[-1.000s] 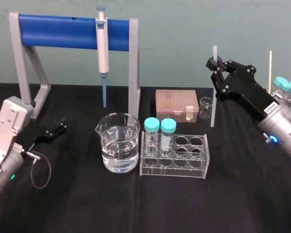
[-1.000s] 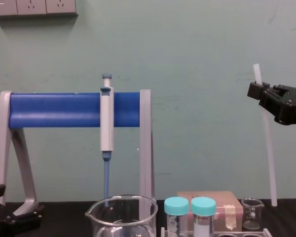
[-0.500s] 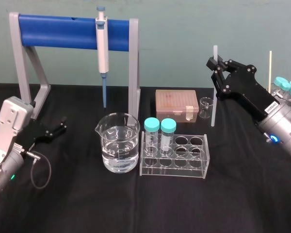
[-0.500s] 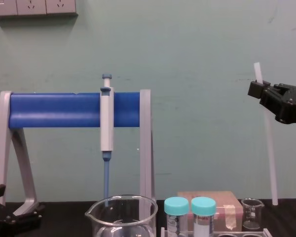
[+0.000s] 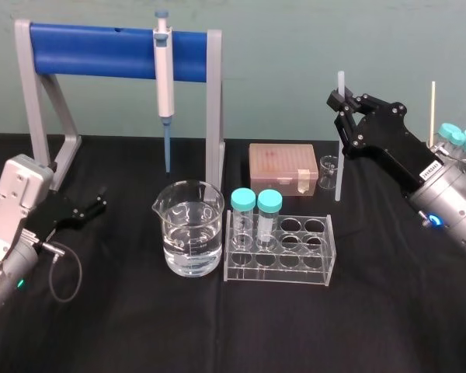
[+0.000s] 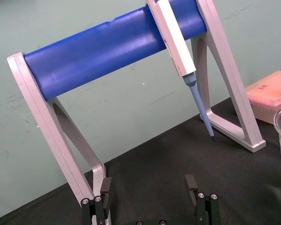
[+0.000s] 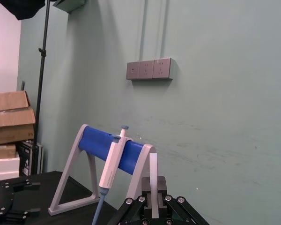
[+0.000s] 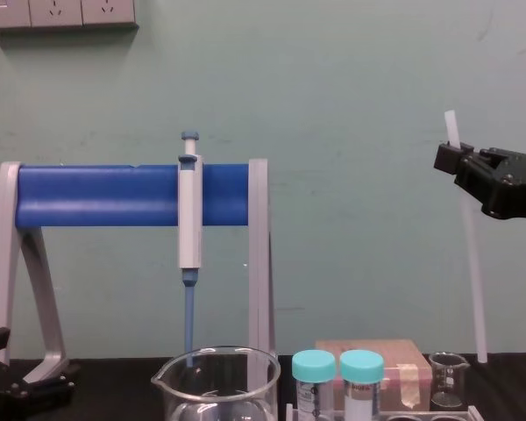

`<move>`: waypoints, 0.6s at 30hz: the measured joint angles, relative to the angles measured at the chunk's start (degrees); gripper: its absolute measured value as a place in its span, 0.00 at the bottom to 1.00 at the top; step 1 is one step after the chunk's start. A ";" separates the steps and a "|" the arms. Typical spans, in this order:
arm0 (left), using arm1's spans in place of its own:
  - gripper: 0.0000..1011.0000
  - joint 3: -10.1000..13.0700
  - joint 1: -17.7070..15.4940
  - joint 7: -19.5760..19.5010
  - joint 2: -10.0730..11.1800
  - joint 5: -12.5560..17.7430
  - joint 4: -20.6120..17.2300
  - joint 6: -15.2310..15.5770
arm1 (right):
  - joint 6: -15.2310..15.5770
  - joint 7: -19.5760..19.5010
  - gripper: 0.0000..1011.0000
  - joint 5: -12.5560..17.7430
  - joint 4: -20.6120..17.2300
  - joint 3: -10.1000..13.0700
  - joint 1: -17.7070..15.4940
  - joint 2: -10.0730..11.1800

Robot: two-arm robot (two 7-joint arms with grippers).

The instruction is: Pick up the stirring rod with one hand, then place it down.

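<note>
Beside the small beaker (image 5: 328,172), the right claw (image 5: 340,101) pinches the stirring rod (image 5: 338,163) near its top so it hangs upright — left claw (image 5: 99,200) parked open at far left.

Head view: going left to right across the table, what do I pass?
Left gripper, fingers open → large water beaker → two capped tubes → small beaker → stirring rod, upright, held by the right gripper.
</note>
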 joint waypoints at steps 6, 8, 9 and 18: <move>0.99 0.00 0.00 0.00 0.00 0.00 0.00 0.00 | -0.02 -0.05 0.07 -0.04 0.28 -0.04 0.19 -0.13; 0.99 0.00 0.00 0.00 0.00 0.00 0.00 0.00 | -0.04 -0.02 0.07 -0.06 0.41 -0.09 0.27 -0.19; 0.99 0.00 0.00 0.00 0.00 0.00 0.00 0.00 | -0.06 0.01 0.07 -0.06 0.46 -0.11 0.32 -0.20; 0.99 0.00 0.00 0.00 0.00 0.00 0.00 0.00 | -0.34 0.13 0.07 -0.10 1.22 -0.23 0.99 -0.37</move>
